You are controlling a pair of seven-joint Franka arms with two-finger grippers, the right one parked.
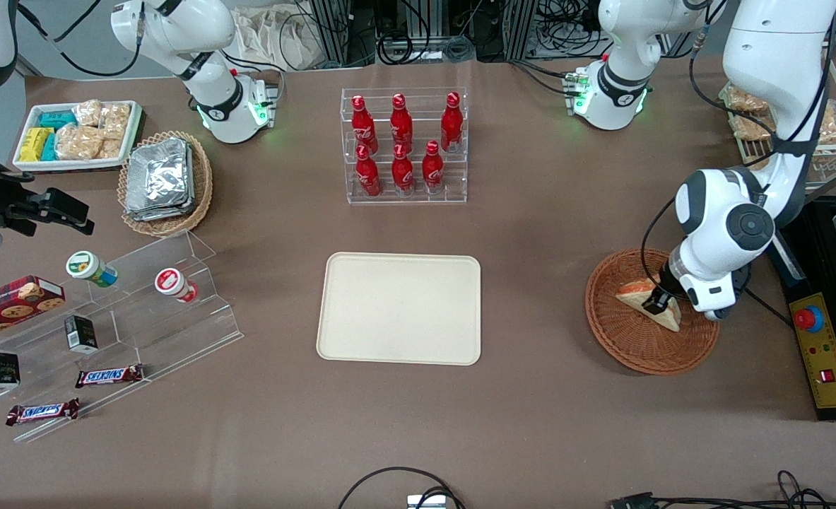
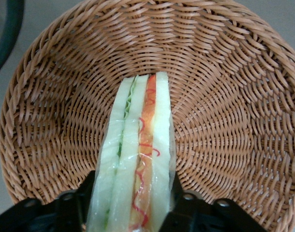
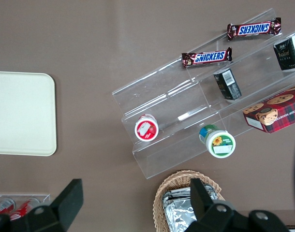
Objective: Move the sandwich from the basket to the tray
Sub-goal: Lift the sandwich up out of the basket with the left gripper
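The hand (image 1: 658, 302) is down inside the basket (image 1: 630, 346), with its fingers (image 2: 72, 208) pinching the sandwich (image 1: 654, 305) from both sides. In the wrist view the wedge stands on edge between the two black fingers, wrapped in clear film, with the green layer on one side and the orange-red one next to it. It's hard to say whether the sandwich is touching the wicker or sits slightly above it. The basket sits toward the working arm's end of the table (image 1: 545, 233). The tray (image 1: 400, 309) lies flat mid-table, well apart from the basket, with nothing on it. The rack of red bottles (image 1: 403, 145) stands farther from the front camera than the tray.
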